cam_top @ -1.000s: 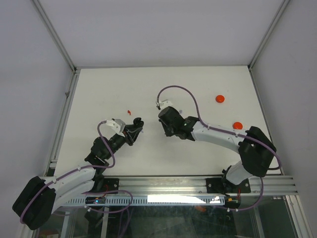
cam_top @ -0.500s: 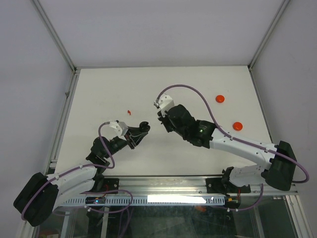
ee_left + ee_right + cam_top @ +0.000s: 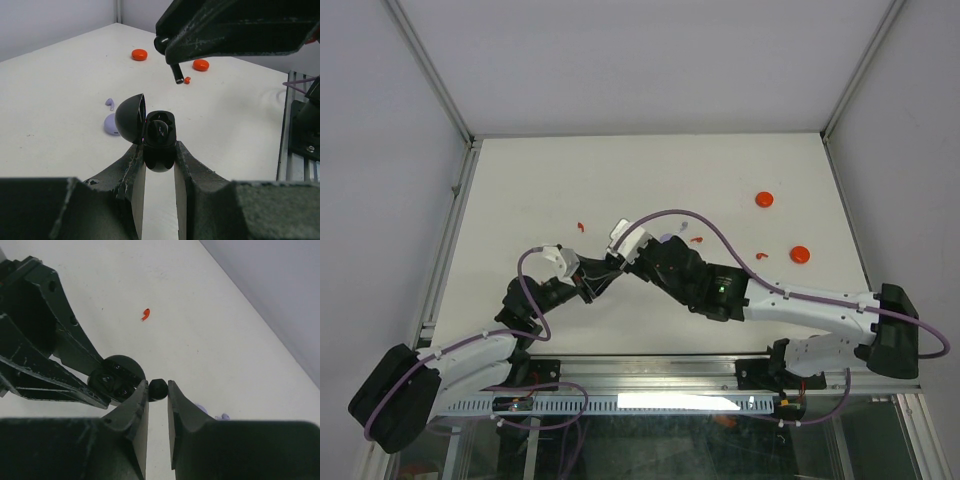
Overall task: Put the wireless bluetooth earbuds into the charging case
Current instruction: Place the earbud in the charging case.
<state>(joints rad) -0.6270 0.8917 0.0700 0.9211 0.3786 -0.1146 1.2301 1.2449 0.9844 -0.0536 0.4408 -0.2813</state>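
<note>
Black earbud poised just above the open case

We see the left tool (image 3: 159,165) clamped on the black case (image 3: 159,142), lid up; the right tool (image 3: 157,390) pinches a black earbud (image 3: 158,388) beside it. Risk, we judge: misaligned stem jams on the rim, or the bud drops to the bench (image 3: 520,190).

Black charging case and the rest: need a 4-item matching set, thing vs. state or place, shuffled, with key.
Things
1. black charging case
2. black earbud
3. lavender case
4. red earbud

States
A. lying loose on the table, far from both grippers
B. lid open, clamped by the left gripper
C. pinched in the right gripper
D. on the table beside a lavender earbud

Pairs: 1-B, 2-C, 3-D, 4-A
</note>
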